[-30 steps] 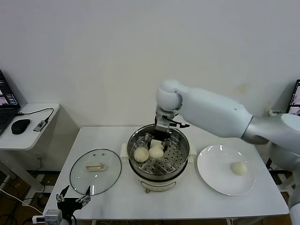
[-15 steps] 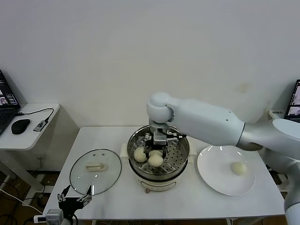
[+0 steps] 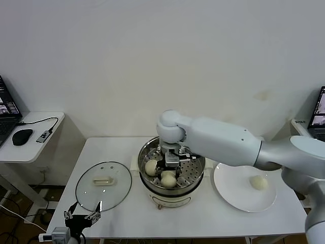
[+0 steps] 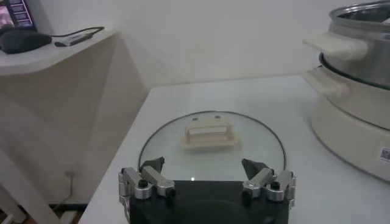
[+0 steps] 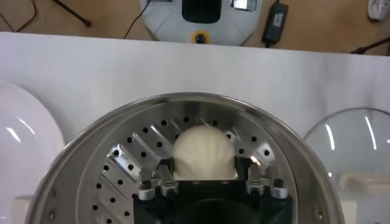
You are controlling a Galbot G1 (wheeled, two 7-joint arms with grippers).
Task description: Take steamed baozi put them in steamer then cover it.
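Steel steamer [image 3: 172, 175] sits mid-tabletop with the right gripper [image 3: 171, 160] down inside it. A second ago that arm was higher, over the far rim; now it's lower and nearer the front. The bun [image 5: 203, 151] it brought sits on the holed tray [image 5: 131, 158] toward the front of the pot. The fingers [image 5: 151, 178] sit on either side of it, slightly spread, and I honestly can't tell whether they're touching it. Another bun [image 3: 152, 167] lies on the tray's left side, same spot as before. One more bun [image 3: 259, 182] is on the white plate [image 3: 231, 193] by the right edge, unmoved. Glass lid [image 3: 103, 185] lies flat on the left. Left gripper [image 4: 206, 178] hangs off the front-left corner, jaws wide apart, holding nothing.
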